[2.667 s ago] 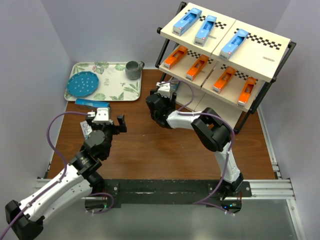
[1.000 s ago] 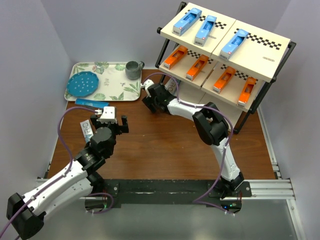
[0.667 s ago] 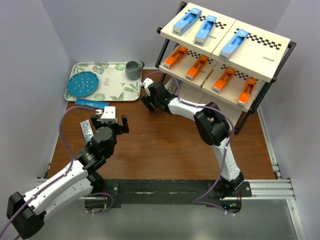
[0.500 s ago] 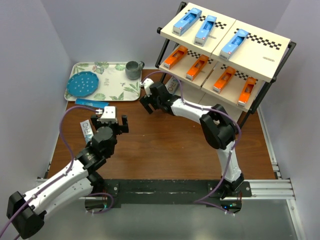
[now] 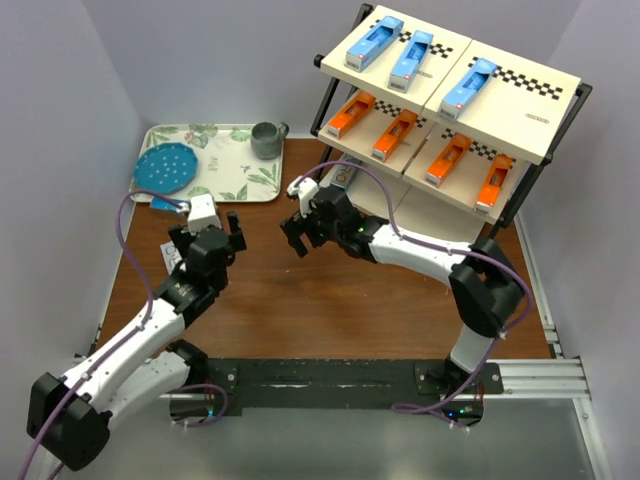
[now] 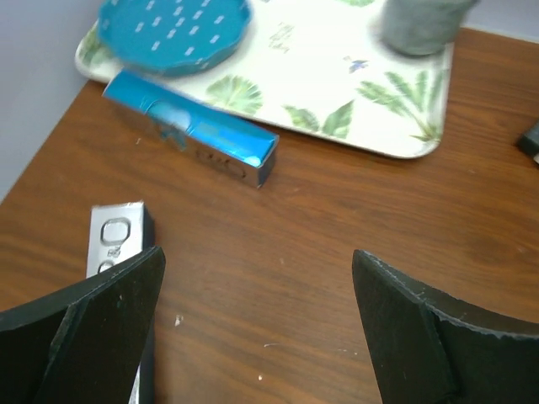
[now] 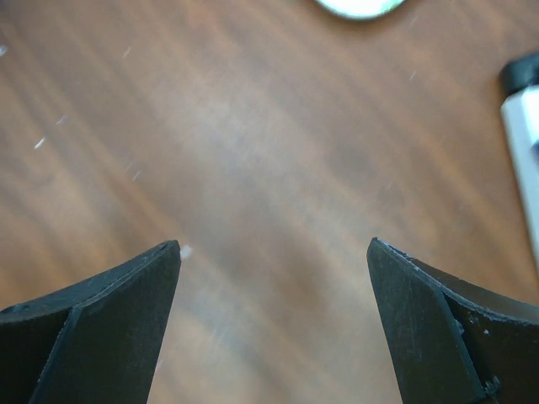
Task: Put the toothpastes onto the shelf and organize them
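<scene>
The shelf (image 5: 505, 102) stands at the back right. Its top tier holds three light blue toothpastes (image 5: 411, 57) and its middle tier several orange ones (image 5: 394, 134). A pale box (image 5: 341, 179) sits low on the shelf's left end. On the table a light blue toothpaste (image 6: 194, 139) lies by the tray's near edge, and a grey-and-teal one (image 6: 114, 244) lies beside my left finger. My left gripper (image 5: 206, 228) hovers open just short of both, holding nothing. My right gripper (image 5: 293, 238) hangs open over bare wood left of the shelf.
A leaf-patterned tray (image 5: 150, 135) at the back left carries a blue plate (image 5: 165, 167) and a grey mug (image 5: 267, 140). The table's left edge runs close to the loose boxes. A white object's end (image 7: 524, 126) shows at the right wrist view's right edge.
My right gripper has pulled back from the shelf's lower left end toward the table's middle. My left gripper has moved farther and left, toward the blue box. Both stayed open.
</scene>
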### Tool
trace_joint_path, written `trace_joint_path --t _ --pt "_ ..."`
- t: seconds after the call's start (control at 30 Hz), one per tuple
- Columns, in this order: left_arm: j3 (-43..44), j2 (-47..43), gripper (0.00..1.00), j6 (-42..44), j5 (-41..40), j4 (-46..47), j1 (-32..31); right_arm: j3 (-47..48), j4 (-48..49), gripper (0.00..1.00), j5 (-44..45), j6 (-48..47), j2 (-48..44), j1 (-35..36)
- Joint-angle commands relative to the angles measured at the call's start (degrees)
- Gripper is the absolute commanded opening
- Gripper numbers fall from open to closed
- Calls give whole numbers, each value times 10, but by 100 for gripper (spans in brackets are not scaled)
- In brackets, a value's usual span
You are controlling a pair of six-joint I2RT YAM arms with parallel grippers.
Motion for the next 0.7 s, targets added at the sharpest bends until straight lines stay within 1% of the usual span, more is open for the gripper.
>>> trace_joint_path --t 0.0,0.07,0.1,0.17,0.2,0.23,0.3,0.33,0.4,0.43,0.47,0.6,0.67 --pt "53 39 98 -121 38 -80 91 -61 12 97 -24 49 -93 10" --pt "66 63 98 -139 67 -109 126 -98 8 97 -29 52 -119 12" --pt "70 72 99 -146 74 -120 161 -109 5 97 -28 53 -148 12" --pt "78 98 99 -175 83 -161 191 -142 -3 97 -24 51 -176 12" --pt "78 106 99 -186 91 -173 220 -152 -5 97 -24 48 -189 12" --pt "76 119 100 -197 97 -184 233 -170 -10 97 -25 45 -216 11" --pt "61 132 100 -222 110 -204 266 -186 -13 97 -27 43 -238 12" --pt "56 141 100 -229 112 -209 276 -202 -14 97 -30 43 -262 11" --pt "37 151 100 -245 123 -214 298 -214 -14 97 -40 43 -283 12" --pt "27 161 100 -252 129 -214 298 -224 -13 97 -42 44 -299 11" --pt "23 166 100 -256 140 -213 315 -228 -13 97 -49 48 -306 12" --pt "6 205 100 -257 161 -192 326 -244 0 97 -63 61 -330 11" --pt "8 242 100 -256 178 -188 334 -249 7 97 -66 64 -337 11"
